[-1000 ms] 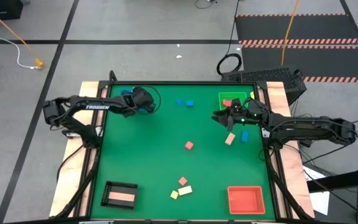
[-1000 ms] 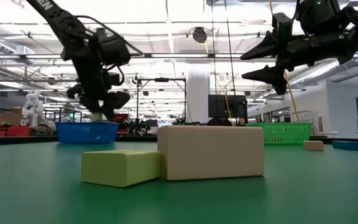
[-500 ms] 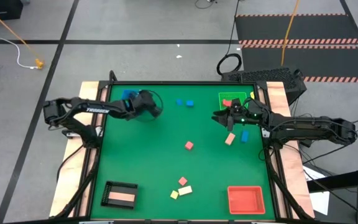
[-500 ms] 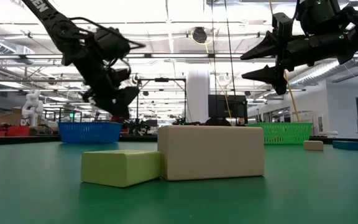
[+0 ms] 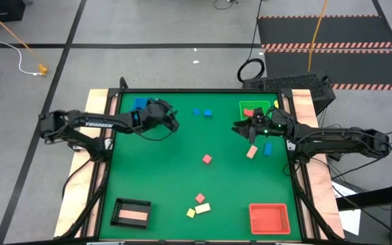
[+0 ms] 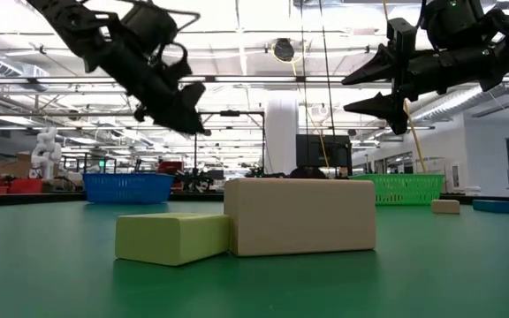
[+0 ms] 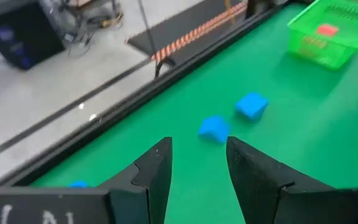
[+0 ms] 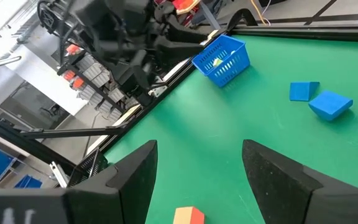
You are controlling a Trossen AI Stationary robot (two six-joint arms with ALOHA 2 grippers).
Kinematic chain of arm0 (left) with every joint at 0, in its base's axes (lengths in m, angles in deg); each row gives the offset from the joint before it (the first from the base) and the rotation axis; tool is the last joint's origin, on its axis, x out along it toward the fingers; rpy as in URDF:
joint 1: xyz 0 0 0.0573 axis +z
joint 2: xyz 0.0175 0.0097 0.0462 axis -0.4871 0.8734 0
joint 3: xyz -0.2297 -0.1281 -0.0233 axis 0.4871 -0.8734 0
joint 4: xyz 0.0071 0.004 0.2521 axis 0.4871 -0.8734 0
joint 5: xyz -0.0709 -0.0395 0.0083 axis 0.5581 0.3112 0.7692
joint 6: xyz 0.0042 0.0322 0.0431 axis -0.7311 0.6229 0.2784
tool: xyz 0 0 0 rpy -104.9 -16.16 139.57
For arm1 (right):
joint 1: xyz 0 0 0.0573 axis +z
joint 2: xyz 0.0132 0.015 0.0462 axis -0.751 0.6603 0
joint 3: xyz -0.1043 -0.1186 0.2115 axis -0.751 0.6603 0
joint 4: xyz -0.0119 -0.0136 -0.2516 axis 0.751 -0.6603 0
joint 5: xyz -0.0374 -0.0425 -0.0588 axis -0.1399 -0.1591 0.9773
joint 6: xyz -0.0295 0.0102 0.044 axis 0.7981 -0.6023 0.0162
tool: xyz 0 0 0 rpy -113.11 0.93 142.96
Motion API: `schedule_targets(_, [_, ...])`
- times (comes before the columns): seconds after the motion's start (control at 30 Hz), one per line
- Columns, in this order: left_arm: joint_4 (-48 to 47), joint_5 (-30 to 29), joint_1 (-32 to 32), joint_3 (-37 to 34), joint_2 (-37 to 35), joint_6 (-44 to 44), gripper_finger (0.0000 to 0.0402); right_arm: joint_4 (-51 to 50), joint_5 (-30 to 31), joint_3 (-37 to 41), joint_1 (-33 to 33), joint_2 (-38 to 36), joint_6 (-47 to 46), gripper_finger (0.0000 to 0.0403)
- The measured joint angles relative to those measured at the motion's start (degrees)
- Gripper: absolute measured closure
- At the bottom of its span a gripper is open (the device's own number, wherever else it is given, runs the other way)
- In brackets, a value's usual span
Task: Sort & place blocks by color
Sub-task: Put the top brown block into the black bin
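Note:
My left gripper (image 5: 174, 123) (image 7: 197, 146) hangs open and empty above the table, just right of the blue tray (image 5: 140, 103), pointing at two blue blocks (image 7: 214, 128) (image 7: 252, 104) that lie flat near the far edge. My right gripper (image 5: 237, 127) (image 8: 197, 149) is open and empty too, hovering left of the green tray (image 5: 256, 111), which holds a red block (image 5: 248, 113). A yellow-green block (image 8: 216, 61) lies in the blue tray. Other blocks lie on the table: red (image 5: 207, 158), pink (image 5: 252, 152), blue (image 5: 268, 148), and red, cream and yellow-green ones (image 5: 200, 198) (image 5: 202, 208) (image 5: 190, 213) near the front.
A red tray (image 5: 269, 218) sits at the near right corner. A black tray (image 5: 131, 213) with a pink block in it sits at the near left. In the low view the cream block (image 6: 299, 215) and the yellow-green block (image 6: 173, 237) stand close to the camera. Bare green mat lies between the arms.
My left gripper has moved from over the blue tray toward the table's right and risen, tipping from pointing down to slanting forward toward the two blue blocks.

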Motion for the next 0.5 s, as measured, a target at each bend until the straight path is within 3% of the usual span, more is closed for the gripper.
schedule_targets(0.27, [-0.51, 10.49, -3.64, 0.04, -2.94, -0.26, 0.0249, -0.02, 0.0, 0.0, 0.0, 0.02, 0.0, 0.0176])
schedule_targets(0.5, [-0.72, 10.81, -8.39, 0.04, -2.97, -0.68, 0.025, 0.86, 0.0, 0.0, 0.0, 0.03, 0.53, 0.0176])
